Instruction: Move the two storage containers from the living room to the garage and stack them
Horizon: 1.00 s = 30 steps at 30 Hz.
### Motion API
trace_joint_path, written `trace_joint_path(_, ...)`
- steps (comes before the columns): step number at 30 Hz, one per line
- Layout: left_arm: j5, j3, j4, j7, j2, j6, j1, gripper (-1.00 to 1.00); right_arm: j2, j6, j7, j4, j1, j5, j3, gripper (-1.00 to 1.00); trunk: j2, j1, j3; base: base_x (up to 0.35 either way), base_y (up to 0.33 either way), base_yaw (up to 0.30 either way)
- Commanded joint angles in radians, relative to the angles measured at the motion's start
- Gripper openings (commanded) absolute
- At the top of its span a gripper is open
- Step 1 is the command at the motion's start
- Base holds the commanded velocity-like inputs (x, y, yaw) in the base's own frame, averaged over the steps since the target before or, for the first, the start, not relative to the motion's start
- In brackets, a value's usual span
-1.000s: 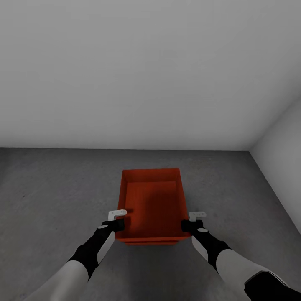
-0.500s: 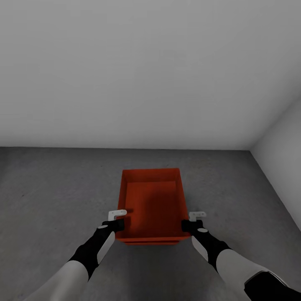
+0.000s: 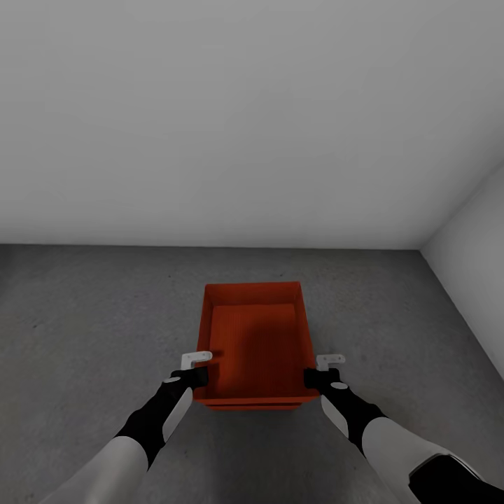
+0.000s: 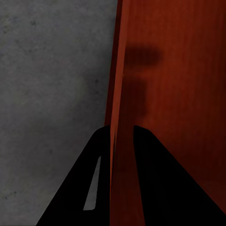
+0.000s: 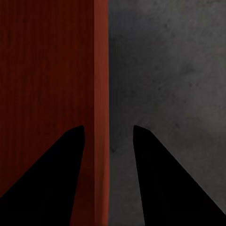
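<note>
Head view puts you in the garage: plain grey-white walls [image 3: 252, 119] meet the dark mottled concrete floor [image 3: 91, 315], with a corner at the right. Starting at the left, your left gripper [image 3: 198, 369] straddles the left wall of the red-orange storage container [image 3: 255, 343] near its near corner. The left wrist view confirms it: one black finger [image 4: 82, 188] sits outside the wall and the other inside, with the rim [image 4: 114, 108] running up between them. Whether the pads actually press the wall, you cannot tell from that picture.

At centre, the container is open-topped and empty, its long axis pointing away from you. A second red edge [image 3: 252, 406] shows just beneath its near wall; this may be the other container under it, but the pictures do not settle that.

At the right, your right gripper [image 3: 323, 370] straddles the opposite wall. The right wrist view shows a clear gap between the outer finger [image 5: 165, 179] and the wall, but the container still moves along with both grippers, so it is still held.

Judgement: this container is still being carried. Carrying it to its place, setting it down and withdrawing both arms is what is left.
</note>
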Motion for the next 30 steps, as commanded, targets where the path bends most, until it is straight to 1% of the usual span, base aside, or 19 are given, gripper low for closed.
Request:
trace_joint_path(1,-0.024,0.06,-0.005,0.017,0.002,0.007,-0.001,-1.0,-0.005,-0.004,-0.018,0.013,-0.001,-0.013,-0.018,-1.0,-0.008,0.004,-0.004,0.0,0.0,0.0)
trace_joint_path(19,-0.024,0.06,-0.004,0.017,0.002,0.007,-0.001,-1.0,-0.005,-0.003,-0.018,0.013,-0.001,-0.014,-0.018,-1.0,-0.134,0.073,-0.06,0.0,0.0,0.0)
trace_joint_path(28,-0.024,0.061,-0.004,0.017,0.002,0.007,-0.001,-1.0,-0.005,-0.003,-0.018,0.013,-0.001,-0.013,-0.018,-1.0,-0.134,0.073,-0.06,0.0,0.0,0.0)
trace_joint_path(30,-0.024,0.061,-0.004,0.017,0.002,0.007,-0.001,-1.0,-0.005,-0.003,-0.018,0.013,0.0,-0.013,-0.018,-1.0,-0.148,0.081,-0.066,0.0,0.0,0.0)
